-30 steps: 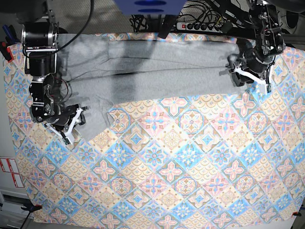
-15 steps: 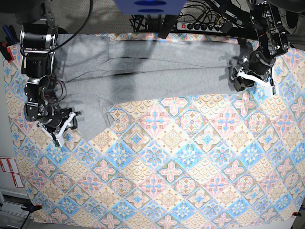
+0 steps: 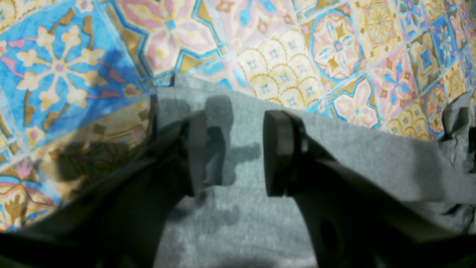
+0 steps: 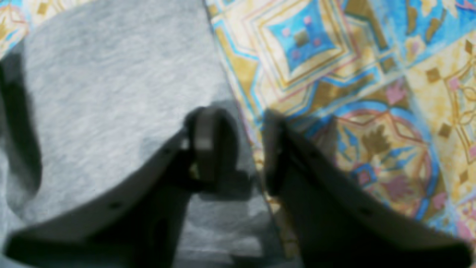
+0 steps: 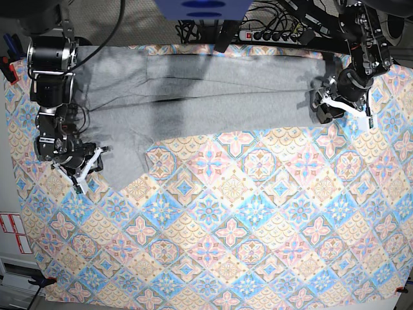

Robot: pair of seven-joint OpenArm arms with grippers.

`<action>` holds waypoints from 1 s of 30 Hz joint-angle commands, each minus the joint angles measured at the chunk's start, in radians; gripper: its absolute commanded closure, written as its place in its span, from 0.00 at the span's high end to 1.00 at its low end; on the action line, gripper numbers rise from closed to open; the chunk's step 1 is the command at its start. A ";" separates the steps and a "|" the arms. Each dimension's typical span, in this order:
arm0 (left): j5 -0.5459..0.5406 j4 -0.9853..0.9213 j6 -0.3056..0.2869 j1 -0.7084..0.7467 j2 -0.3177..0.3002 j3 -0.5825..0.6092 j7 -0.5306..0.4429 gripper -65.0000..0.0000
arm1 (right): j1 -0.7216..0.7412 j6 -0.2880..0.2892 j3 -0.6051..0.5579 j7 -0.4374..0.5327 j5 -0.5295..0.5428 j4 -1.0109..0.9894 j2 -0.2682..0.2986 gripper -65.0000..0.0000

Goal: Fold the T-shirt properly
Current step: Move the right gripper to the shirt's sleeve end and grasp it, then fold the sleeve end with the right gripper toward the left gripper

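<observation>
T-shirt (image 5: 213, 97) fabric, light heather-grey, lies in a long band across the far part of your table, on the pastel floral-tile tablecloth (image 5: 258, 226); it is folded lengthwise, with a sleeve flap hanging toward the near edge at the base view's left. Your left gripper (image 5: 339, 106) sits at the end of the band on the base view's right; its wrist view shows the two dark fingers (image 3: 277, 149) spread apart over the grey cloth, close to the fabric's corner, with nothing pinched between them. Your right gripper (image 5: 84, 169) sits at the sleeve flap on the base view's left; in its wrist view, one finger (image 4: 208, 145) is over the grey cloth and the other over the tablecloth, straddling the fabric's edge; a gap shows between them; that view is blurred, so you cannot tell whether cloth is caught.
</observation>
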 commanded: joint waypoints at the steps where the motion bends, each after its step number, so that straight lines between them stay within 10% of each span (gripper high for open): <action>1: -0.010 0.014 -0.007 0.001 -0.010 -0.006 -0.016 0.40 | -0.006 0.040 0.004 -0.035 -0.008 0.004 0.012 0.16; 4: -0.010 0.014 -0.007 0.001 -0.010 -0.006 -0.016 0.39 | -0.007 0.109 0.010 -0.035 -0.008 0.006 0.012 0.01; 30: -0.007 0.010 -0.007 -0.004 -0.008 -0.004 -0.021 0.39 | -0.498 0.111 0.338 -0.391 0.297 0.940 0.012 0.00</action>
